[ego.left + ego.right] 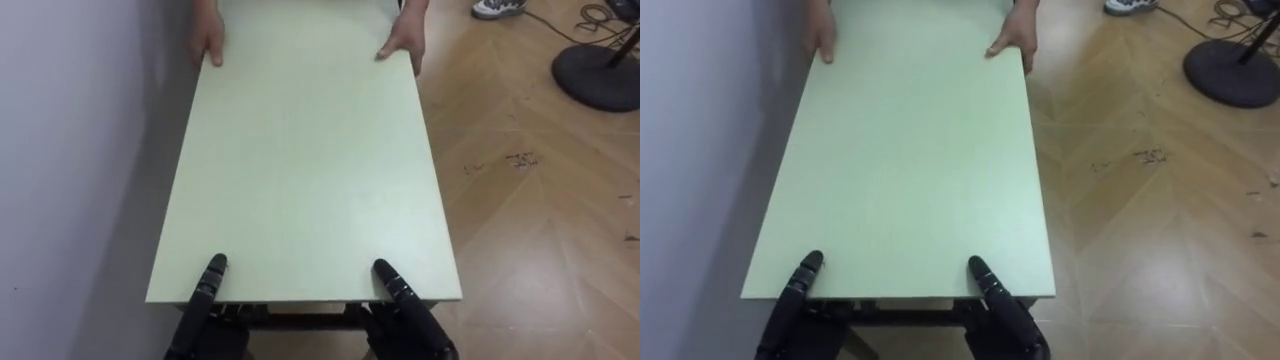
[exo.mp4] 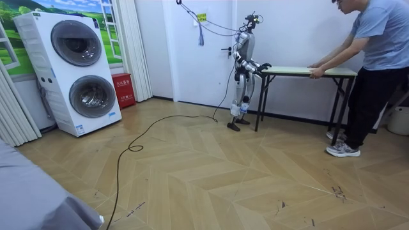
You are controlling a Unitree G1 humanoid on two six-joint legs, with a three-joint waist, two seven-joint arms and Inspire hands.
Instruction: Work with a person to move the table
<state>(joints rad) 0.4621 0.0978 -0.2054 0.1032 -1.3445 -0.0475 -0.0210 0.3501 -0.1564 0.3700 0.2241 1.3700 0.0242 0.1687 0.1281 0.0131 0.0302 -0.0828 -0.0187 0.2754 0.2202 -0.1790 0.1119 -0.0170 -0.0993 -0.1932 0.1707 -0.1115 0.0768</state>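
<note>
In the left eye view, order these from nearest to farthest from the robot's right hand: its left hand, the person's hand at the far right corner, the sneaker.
1. left hand, near edge of the table, leftward.
2. person's hand, far right corner.
3. sneaker, on the floor to the right of the far end.

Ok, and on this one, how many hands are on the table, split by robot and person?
Robot hands: 2, left hand and right hand, at the near edge of the table
Person's hands: 2, one on the wall side and one on the floor side of the far end
Total: 4
</note>
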